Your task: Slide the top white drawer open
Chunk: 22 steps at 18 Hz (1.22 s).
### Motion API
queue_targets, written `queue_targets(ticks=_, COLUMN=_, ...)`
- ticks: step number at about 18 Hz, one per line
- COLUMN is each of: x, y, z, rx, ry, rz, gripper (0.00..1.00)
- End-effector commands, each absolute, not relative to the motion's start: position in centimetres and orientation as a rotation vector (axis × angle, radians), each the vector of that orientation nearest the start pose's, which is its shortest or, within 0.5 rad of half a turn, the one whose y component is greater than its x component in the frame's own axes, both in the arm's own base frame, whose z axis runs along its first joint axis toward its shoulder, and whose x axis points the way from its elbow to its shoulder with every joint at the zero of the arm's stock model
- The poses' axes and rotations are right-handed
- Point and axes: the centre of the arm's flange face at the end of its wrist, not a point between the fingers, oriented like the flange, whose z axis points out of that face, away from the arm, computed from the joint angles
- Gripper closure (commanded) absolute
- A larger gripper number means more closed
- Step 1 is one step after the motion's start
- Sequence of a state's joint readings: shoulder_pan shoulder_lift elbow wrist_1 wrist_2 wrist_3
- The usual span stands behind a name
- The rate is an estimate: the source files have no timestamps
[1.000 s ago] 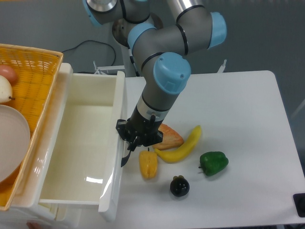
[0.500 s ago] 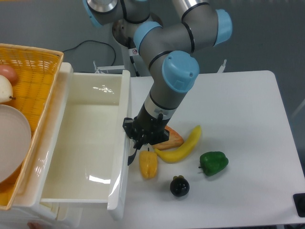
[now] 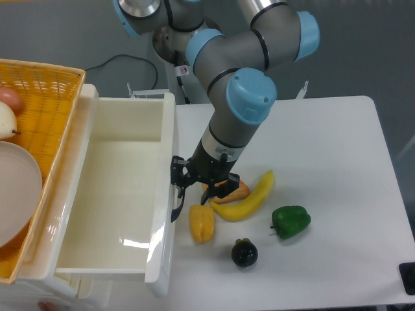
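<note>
Already the top white drawer [image 3: 110, 201] stands well out of its cabinet toward the table [image 3: 337, 162], its pale inside holding nothing that I can see, so the pull looks close to finished. The gripper [image 3: 185, 189] hangs just beside the drawer's front panel, at the curved black handle [image 3: 175, 210]; its fingers are spread, not pinching that handle. To do this last stretch well, I judge the arm should keep any pull straight along the drawer's line of travel and level, stop before the tray leaves its runners, and let go cleanly without dragging sideways. Care is needed because the food lies near the drawer front: the yellow pepper [image 3: 201, 222] sits just beside the handle, the banana [image 3: 246, 199] and an orange piece [image 3: 227, 189] under the wrist a little farther from the drawer, the green pepper [image 3: 290, 220] and a dark round fruit [image 3: 244, 253] farther still. On the far side of the drawer from the table, the yellow wicker basket [image 3: 45, 97] holds a white plate [image 3: 16, 191] and two pale round fruits at its edge.
</note>
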<state>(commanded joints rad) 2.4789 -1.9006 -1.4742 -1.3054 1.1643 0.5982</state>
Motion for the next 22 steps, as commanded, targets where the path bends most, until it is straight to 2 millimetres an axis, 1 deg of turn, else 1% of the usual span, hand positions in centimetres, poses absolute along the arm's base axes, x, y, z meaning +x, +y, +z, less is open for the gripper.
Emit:
queue_targets(ticks=5, x=-39.0, y=51.5, z=38.3, rx=-2.774, ry=-0.440, rz=-0.401, gripper=0.24)
queue_targets(ticks=8, x=-39.7, y=51.0, z=38.4, rx=-2.752, ry=-0.458, rz=-0.418, gripper=0.23)
queue_targets(ticks=10, x=-40.5, y=50.3, z=38.4, rx=-2.747, ry=-0.476, rz=-0.410, gripper=0.16)
queue_targets(ticks=11, x=-41.0, y=50.0, z=38.5, rx=-2.741, ry=-0.484, rz=-0.397, gripper=0.07)
queue_targets(ticks=12, x=-41.6, y=49.5, z=38.8, rx=-2.734, ry=-0.495, rz=-0.384, gripper=0.00)
queue_targets(ticks=13, x=-42.1, y=49.2, z=39.0, rx=-2.730, ry=-0.497, rz=-0.375, gripper=0.00)
queue_targets(ticks=16, x=-44.5, y=47.0, z=39.2, rx=-2.725, ry=-0.459, rz=-0.337, gripper=0.00)
queue_targets(ticks=18, x=-46.7, y=44.8, z=39.2, rx=-2.723, ry=-0.426, rz=-0.301, gripper=0.00)
queue_targets(ticks=20, x=-48.7, y=42.9, z=39.3, rx=-2.716, ry=-0.352, rz=-0.242, gripper=0.00)
queue_targets(ticks=22, x=-50.1, y=41.0, z=38.9, rx=-2.764, ry=-0.295, rz=-0.182, gripper=0.00)
